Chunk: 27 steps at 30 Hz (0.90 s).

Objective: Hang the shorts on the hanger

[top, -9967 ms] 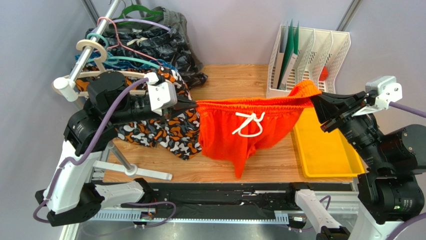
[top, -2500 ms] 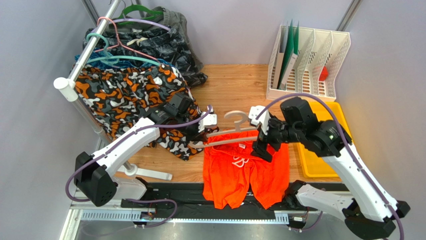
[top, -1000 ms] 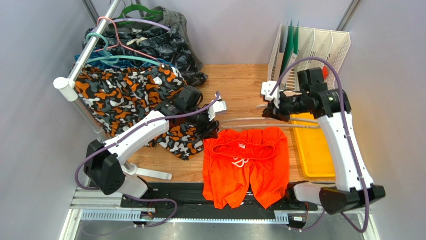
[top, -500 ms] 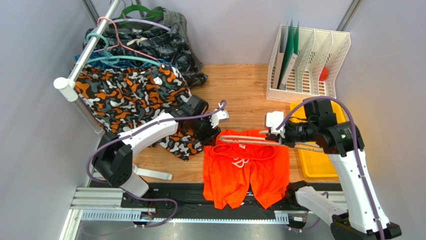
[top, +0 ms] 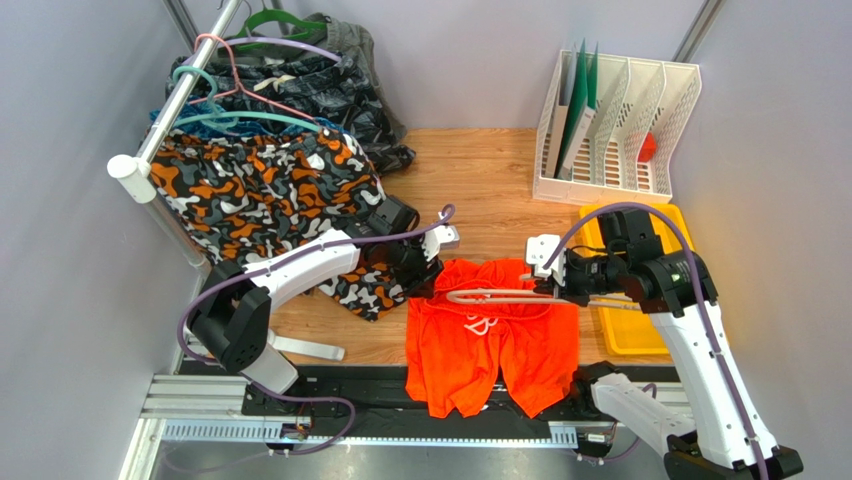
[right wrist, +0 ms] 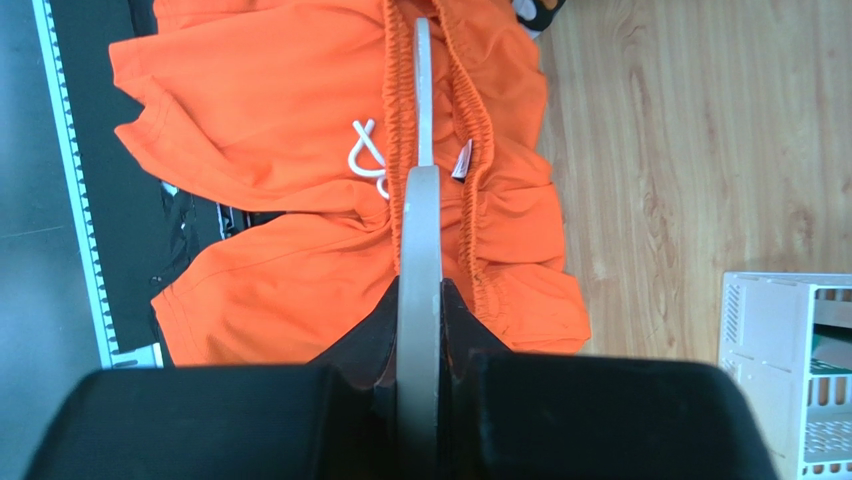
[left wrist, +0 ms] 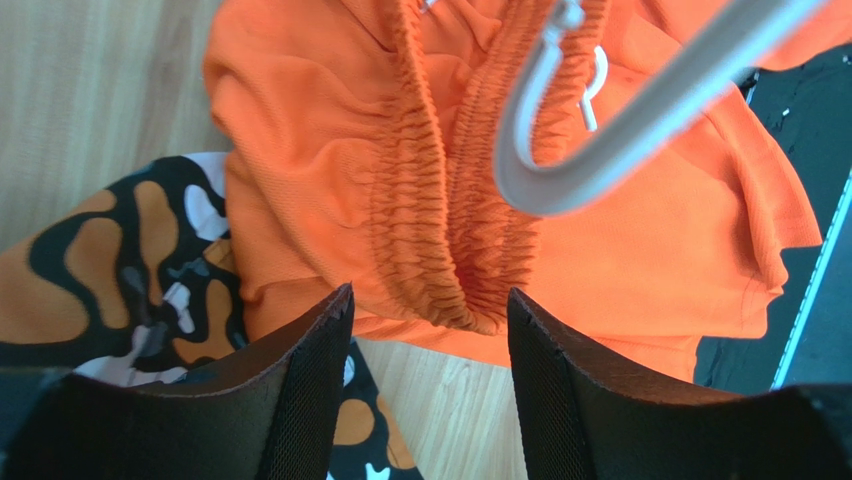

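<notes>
The orange-red shorts (top: 490,345) lie flat on the table, legs hanging over the near edge. My right gripper (top: 552,285) is shut on the cream hanger (top: 495,296) and holds it level along the waistband. In the right wrist view the hanger (right wrist: 420,220) runs between the two gathered waistband edges of the shorts (right wrist: 270,270), pinched in my gripper (right wrist: 420,292). My left gripper (top: 428,278) is open at the waist's left corner. In the left wrist view, the gripper (left wrist: 430,305) has that corner of the shorts (left wrist: 440,210) just ahead of it and the hanger's curved end (left wrist: 600,150) above.
Camouflage shorts (top: 260,200) hang from the rail (top: 160,130) at the left, reaching down beside my left arm, with dark shorts and thin hangers behind. A white file rack (top: 620,120) stands at the back right. A yellow tray (top: 630,320) lies under my right arm.
The hanger has come from the rail at the left down and nearer, onto the shorts' waistband. My left gripper has come down to the waist's left corner.
</notes>
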### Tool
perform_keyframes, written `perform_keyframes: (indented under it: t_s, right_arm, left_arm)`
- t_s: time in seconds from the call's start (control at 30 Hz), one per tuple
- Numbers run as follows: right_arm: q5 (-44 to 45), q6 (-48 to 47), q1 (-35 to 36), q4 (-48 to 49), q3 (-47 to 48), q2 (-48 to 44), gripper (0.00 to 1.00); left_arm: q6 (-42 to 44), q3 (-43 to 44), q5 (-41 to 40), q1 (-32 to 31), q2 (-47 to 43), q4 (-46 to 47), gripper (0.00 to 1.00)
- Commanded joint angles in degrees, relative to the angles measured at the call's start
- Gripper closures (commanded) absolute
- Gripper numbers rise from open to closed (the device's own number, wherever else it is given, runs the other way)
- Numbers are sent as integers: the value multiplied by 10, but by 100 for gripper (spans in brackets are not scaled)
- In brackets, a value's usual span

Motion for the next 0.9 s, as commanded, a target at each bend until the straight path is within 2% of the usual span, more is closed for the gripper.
perform_keyframes:
  t_s: [0.0, 0.23, 0.37, 0.43, 0.47, 0.57, 0.6, 0.67, 0.7, 0.87]
  right_arm:
    - [12, -12, 3, -142, -6, 14, 100]
    - [4, -19, 6, -114, -12, 40, 100]
    - [-1, -20, 15, -95, -21, 47, 100]
    - [-3, -22, 22, -88, -28, 48, 100]
    - [-2, -18, 24, -75, -30, 48, 100]
    - [-2, -8, 30, -59, -32, 51, 100]
    - [-2, -7, 31, -48, -32, 52, 100]
    - [2, 0, 33, -38, -35, 55, 100]
    - [3, 1, 34, -29, -36, 57, 100]
    - [-2, 9, 39, -3, -35, 60, 100]
  left_arm:
    - [15, -22, 21, -4, -10, 14, 36]
    - [56, -51, 23, -4, -9, 37, 34]
    - [52, -42, 17, -5, 10, 44, 35]
    - [53, -35, 18, -5, 16, 44, 40]
    - [49, -32, 17, -5, 17, 43, 42]
    - [42, -17, 19, -5, 23, 39, 68]
    - [41, -10, 21, -5, 25, 26, 81]
    - [41, 11, 29, -5, 33, 8, 96]
    - [42, 18, 30, -5, 34, -1, 100]
    - [43, 50, 43, -5, 7, -35, 100]
